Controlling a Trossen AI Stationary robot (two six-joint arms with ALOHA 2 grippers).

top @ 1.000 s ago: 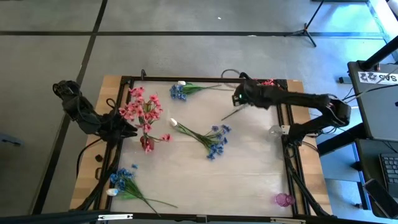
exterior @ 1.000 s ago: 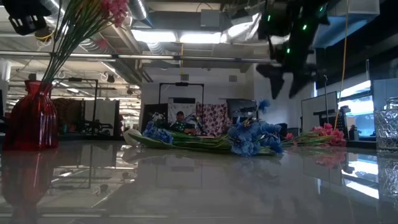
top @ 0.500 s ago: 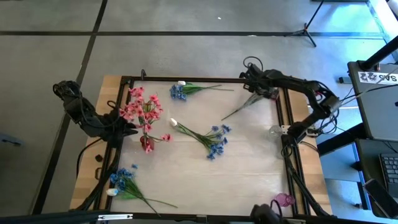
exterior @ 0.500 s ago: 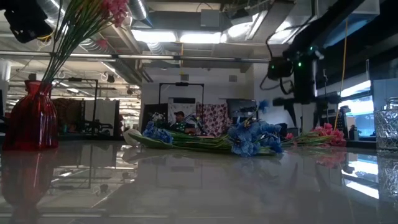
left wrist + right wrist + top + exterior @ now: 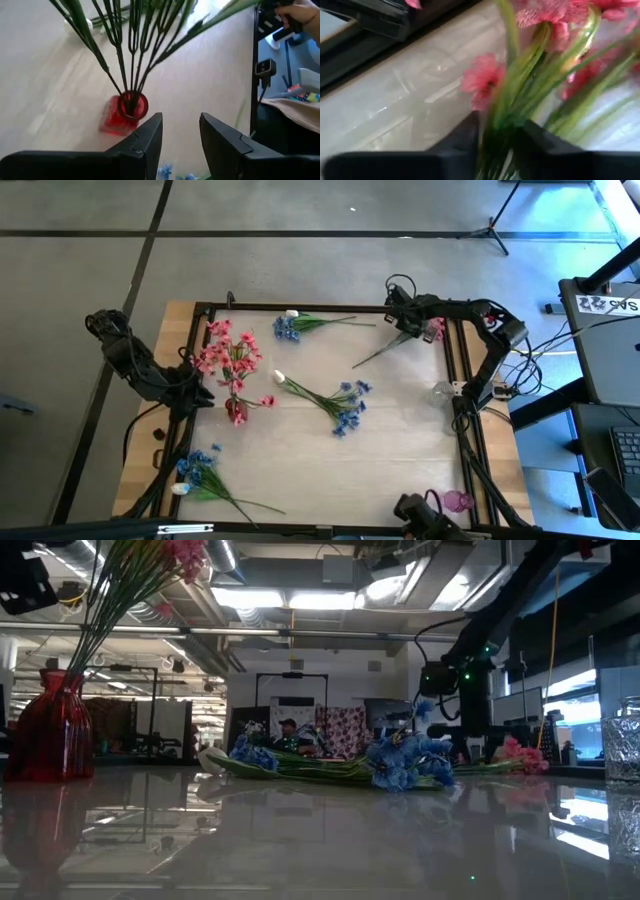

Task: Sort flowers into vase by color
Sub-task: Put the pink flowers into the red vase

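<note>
1. The right hand [image 5: 412, 330] is at the counter's [image 5: 400, 450] far right corner, its fingers pinching the pink sprig [image 5: 540, 70] just below the blooms.
2. The sprig's stem runs from the hand toward the counter's middle; it probably lies flat.
3. The red vase [image 5: 236, 412] stands well apart, beside the left hand [image 5: 180, 135], which is spread and empty.

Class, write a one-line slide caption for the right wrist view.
Right gripper closing around the green stems of a pink flower sprig on the table.

A lab or workshop: exposed ceiling ducts [image 5: 300, 565], tripod [image 5: 492, 225], bare concrete floor (taped lines).
</note>
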